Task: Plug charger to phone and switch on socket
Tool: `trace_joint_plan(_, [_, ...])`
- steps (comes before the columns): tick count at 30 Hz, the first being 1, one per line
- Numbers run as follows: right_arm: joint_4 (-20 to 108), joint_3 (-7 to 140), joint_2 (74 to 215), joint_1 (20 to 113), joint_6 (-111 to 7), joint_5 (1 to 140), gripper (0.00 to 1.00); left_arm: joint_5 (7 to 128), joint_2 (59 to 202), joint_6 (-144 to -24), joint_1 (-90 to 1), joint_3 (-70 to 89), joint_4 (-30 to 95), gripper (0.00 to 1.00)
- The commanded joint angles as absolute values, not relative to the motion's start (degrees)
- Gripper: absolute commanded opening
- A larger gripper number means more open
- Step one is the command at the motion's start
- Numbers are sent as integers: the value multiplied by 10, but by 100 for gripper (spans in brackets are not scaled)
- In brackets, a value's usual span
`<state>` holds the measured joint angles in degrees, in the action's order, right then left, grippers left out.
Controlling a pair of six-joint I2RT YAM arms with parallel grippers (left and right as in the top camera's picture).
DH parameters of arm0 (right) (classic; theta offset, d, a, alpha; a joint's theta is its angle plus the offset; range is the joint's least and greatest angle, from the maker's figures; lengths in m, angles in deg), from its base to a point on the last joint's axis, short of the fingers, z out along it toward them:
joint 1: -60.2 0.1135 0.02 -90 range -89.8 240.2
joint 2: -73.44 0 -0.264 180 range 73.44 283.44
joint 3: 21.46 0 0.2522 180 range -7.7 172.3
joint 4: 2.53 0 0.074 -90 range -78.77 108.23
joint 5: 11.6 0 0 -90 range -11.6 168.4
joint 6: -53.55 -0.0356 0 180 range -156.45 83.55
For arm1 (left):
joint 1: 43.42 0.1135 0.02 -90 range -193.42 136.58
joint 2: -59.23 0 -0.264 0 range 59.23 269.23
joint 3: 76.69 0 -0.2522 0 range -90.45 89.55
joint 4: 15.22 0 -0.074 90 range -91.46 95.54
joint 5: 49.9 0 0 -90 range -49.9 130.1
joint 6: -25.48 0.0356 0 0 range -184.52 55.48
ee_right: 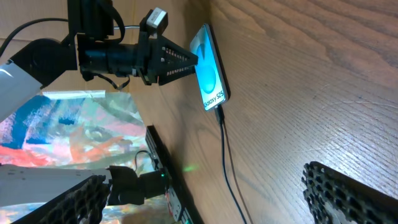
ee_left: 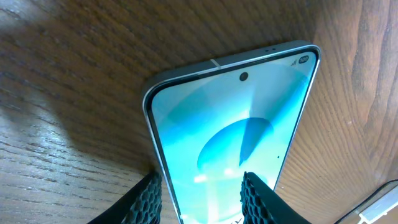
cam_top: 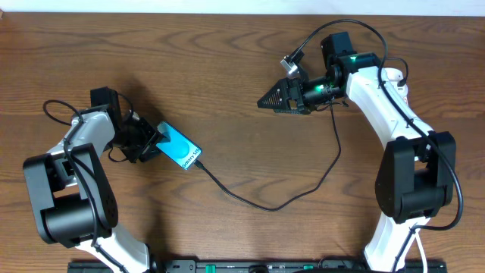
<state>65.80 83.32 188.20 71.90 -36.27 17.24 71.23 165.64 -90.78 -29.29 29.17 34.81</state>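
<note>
The phone (cam_top: 180, 148) lies slantwise on the wooden table at the left, its cyan screen up (ee_left: 236, 124) (ee_right: 210, 68). The charger (cam_top: 265, 206) is a thin black cable that curves across the table, and its plug meets the phone's lower end (ee_right: 219, 112). My left gripper (cam_top: 155, 140) (ee_left: 200, 180) hangs over the phone's upper part with its jaws apart. One finger is at the phone's left edge and the other is above the screen. My right gripper (cam_top: 265, 101) (ee_right: 211, 186) hovers wide open at the back right, holding nothing. The socket is out of view.
A black rail (cam_top: 242, 267) (ee_right: 165, 168) runs along the table's front edge. A colourful sheet (ee_right: 74, 130) shows beyond that edge. The black cable leads away from the phone's lower right.
</note>
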Motion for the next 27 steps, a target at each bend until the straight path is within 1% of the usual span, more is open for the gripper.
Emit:
trace_joint_plan(1, [659, 841, 1883, 723, -366, 168, 99, 709, 1664, -900, -294, 295, 353, 42])
trace_joint_plan(4, [659, 841, 1883, 723, -366, 168, 99, 709, 1664, -900, -294, 295, 353, 43])
trace_joint_plan(6, [659, 841, 1883, 723, -366, 168, 99, 709, 1664, -900, -294, 295, 352, 48])
trace_joint_plan(7, [659, 841, 1883, 723, -366, 168, 99, 709, 1663, -899, -293, 294, 352, 54])
trace_joint_plan(9, [661, 841, 1883, 723, -366, 170, 99, 709, 1662, -898, -294, 294, 352, 62])
trace_joint_plan(12, [663, 841, 1883, 723, -366, 189, 99, 720, 1653, -894, -294, 293, 352, 69])
trace_joint_plan(15, [670, 841, 1883, 722, -367, 219, 99, 756, 1631, -871, -294, 289, 352, 71])
trace_joint_plan(17, [677, 841, 1883, 721, -382, 253, 99, 773, 1609, -870, -293, 288, 352, 73])
trace_joint_plan(19, [691, 841, 1883, 715, -437, 369, 99, 792, 1562, -868, -294, 288, 352, 76])
trace_joint_plan(21, [697, 841, 1883, 708, -470, 438, 99, 801, 1523, -868, -293, 288, 353, 80])
trace_joint_plan(22, [705, 842, 1882, 698, -488, 490, 99, 802, 1487, -868, -293, 288, 354, 83])
trace_joint_plan(24, [720, 850, 1879, 679, -498, 526, 99, 802, 1433, -868, -293, 288, 357, 89])
trace_joint_plan(27, [741, 869, 1870, 645, -498, 534, 99, 801, 1379, -868, -294, 288, 362, 91])
